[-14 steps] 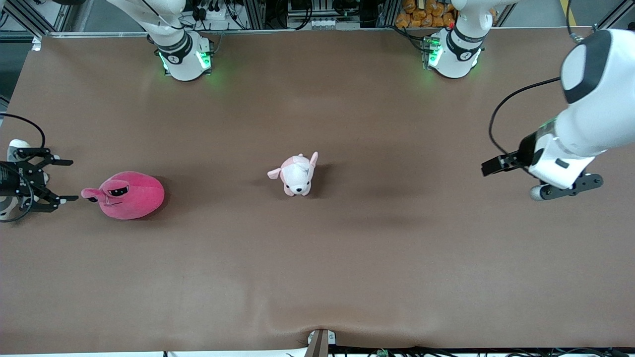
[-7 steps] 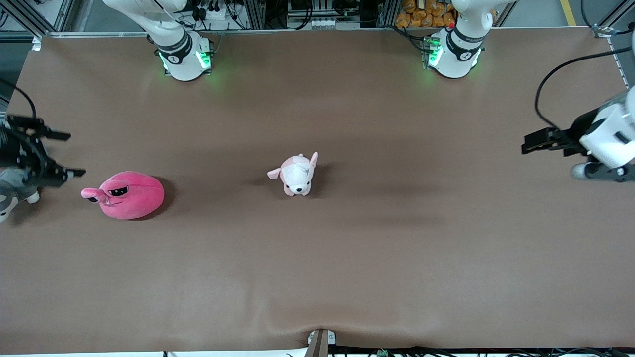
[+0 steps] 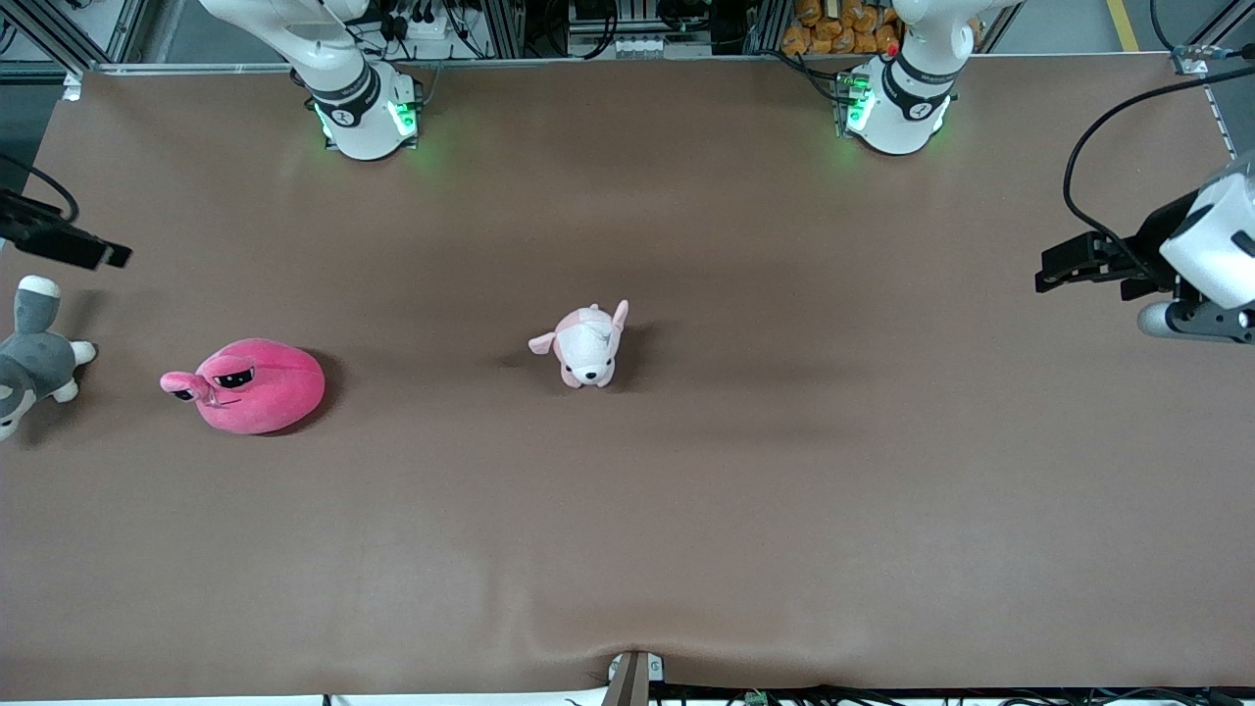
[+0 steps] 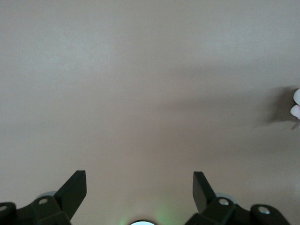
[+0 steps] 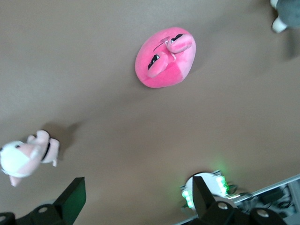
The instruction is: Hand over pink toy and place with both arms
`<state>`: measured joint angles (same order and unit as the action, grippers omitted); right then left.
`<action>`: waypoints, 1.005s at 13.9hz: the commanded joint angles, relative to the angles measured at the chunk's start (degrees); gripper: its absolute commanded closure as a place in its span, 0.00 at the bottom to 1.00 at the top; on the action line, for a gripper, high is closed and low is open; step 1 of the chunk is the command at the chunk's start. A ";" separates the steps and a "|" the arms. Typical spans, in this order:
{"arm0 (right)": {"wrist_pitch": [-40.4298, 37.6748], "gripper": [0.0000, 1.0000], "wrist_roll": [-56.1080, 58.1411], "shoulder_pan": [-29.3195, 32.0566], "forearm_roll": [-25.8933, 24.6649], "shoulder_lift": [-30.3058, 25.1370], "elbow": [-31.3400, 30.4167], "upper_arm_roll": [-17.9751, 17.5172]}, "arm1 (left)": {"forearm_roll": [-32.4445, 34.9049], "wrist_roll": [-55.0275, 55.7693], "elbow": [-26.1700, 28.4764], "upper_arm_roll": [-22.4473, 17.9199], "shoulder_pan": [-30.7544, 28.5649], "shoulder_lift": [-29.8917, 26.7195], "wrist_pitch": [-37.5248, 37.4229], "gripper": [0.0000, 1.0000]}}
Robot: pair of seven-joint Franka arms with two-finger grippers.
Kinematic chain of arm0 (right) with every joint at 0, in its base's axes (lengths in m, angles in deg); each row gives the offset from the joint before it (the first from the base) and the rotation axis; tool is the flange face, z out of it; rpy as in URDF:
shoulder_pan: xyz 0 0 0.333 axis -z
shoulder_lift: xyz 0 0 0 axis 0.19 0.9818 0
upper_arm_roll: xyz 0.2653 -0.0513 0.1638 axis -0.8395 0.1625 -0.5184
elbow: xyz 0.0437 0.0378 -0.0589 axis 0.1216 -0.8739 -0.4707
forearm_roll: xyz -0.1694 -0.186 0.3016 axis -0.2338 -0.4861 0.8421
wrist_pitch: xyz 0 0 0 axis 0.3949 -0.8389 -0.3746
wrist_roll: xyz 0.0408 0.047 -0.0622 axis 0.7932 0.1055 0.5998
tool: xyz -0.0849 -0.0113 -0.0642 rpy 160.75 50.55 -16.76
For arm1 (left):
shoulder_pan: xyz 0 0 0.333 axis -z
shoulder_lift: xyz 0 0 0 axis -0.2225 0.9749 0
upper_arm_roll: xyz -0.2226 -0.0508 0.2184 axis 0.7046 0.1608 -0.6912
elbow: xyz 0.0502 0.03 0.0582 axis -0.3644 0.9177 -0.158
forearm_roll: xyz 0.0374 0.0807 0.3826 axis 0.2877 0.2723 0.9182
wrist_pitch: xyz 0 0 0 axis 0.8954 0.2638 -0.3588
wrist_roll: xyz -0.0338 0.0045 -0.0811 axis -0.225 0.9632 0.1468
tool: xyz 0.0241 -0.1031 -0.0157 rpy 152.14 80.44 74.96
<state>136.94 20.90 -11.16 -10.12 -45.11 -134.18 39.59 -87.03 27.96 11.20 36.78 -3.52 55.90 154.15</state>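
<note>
The pink toy [image 3: 257,384] lies on the brown table [image 3: 686,510] toward the right arm's end, with nothing touching it. It shows as a round hot-pink blob [image 5: 165,58] in the right wrist view. My right gripper [image 5: 138,193] is open and empty, up in the air over the table's edge at that end, well apart from the toy. My left gripper [image 4: 139,187] is open and empty too. It hangs over bare table at the left arm's end, where its white hand [image 3: 1211,245] shows in the front view.
A pale pink-and-white puppy plush [image 3: 586,345] stands near the table's middle. A grey-and-white plush animal [image 3: 29,358] lies at the table's edge on the right arm's end, beside the pink toy. Both arm bases [image 3: 365,113] [image 3: 897,103] stand along the table's back edge.
The right gripper has pulled away from the pink toy toward the table's edge, uncovering the grey plush. The left arm has swung outward toward its own end of the table.
</note>
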 commanded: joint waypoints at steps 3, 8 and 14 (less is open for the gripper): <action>7.86 0.00 12.95 -0.49 -3.32 -12.30 -15.37 1.88 | -1.31 -0.43 -0.23 1.43 -0.24 -2.59 -0.33 0.00; 15.36 0.00 13.40 -1.99 -3.58 -17.18 -22.19 2.42 | -1.31 -0.96 0.12 0.37 -0.94 -3.20 -4.17 0.00; 14.84 0.00 16.83 -0.93 -3.06 -15.42 -13.67 2.76 | -0.78 -1.22 0.21 -10.96 12.05 -7.77 -6.13 0.00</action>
<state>152.30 36.65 -12.13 -12.33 -60.50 -149.29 41.98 -87.28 27.83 10.86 29.04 4.36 51.71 149.12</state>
